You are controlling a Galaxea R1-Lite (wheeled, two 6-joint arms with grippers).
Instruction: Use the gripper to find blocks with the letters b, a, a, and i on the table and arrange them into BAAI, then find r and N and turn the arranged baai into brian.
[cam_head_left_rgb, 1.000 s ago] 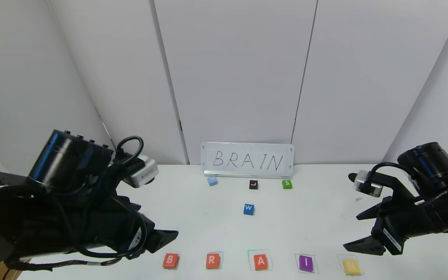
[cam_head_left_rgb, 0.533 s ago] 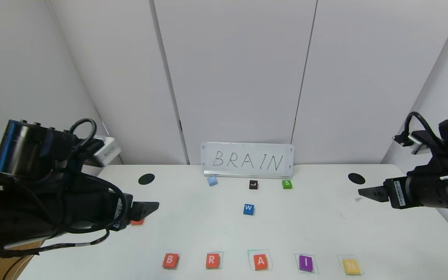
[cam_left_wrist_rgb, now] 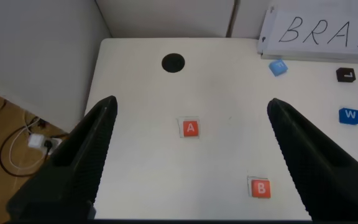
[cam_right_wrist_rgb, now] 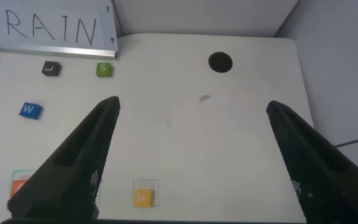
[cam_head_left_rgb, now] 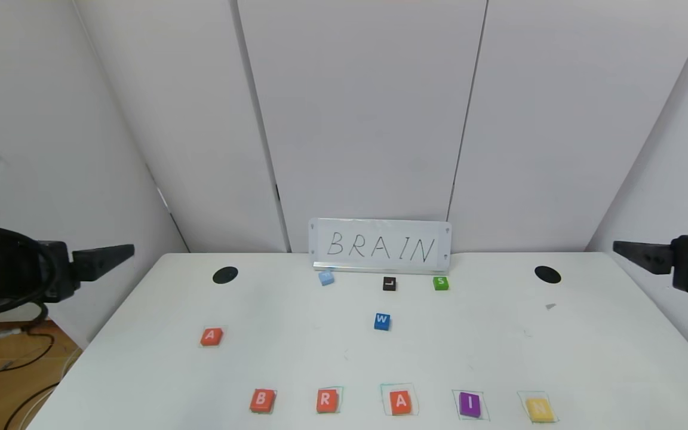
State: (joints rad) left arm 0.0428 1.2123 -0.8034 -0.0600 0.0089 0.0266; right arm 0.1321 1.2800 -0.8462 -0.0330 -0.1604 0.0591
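Head view showed B [cam_head_left_rgb: 262,400], R [cam_head_left_rgb: 326,400], A [cam_head_left_rgb: 401,402], I [cam_head_left_rgb: 470,404], N [cam_head_left_rgb: 539,409] in a row at the near bench [cam_head_left_rgb: 487,346] edge; a spare A [cam_head_left_rgb: 211,337] lay farther left. Both grippers, left [cam_left_wrist_rgb: 188,155] and right [cam_right_wrist_rgb: 191,155], hung beyond the bench sides, fingers released, empty.

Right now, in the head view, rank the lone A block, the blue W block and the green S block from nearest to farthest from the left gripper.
1. Lone A block, on the left side of the table, closest to the left gripper.
2. Blue W block, mid-table.
3. Green S block, right of centre by the sign.
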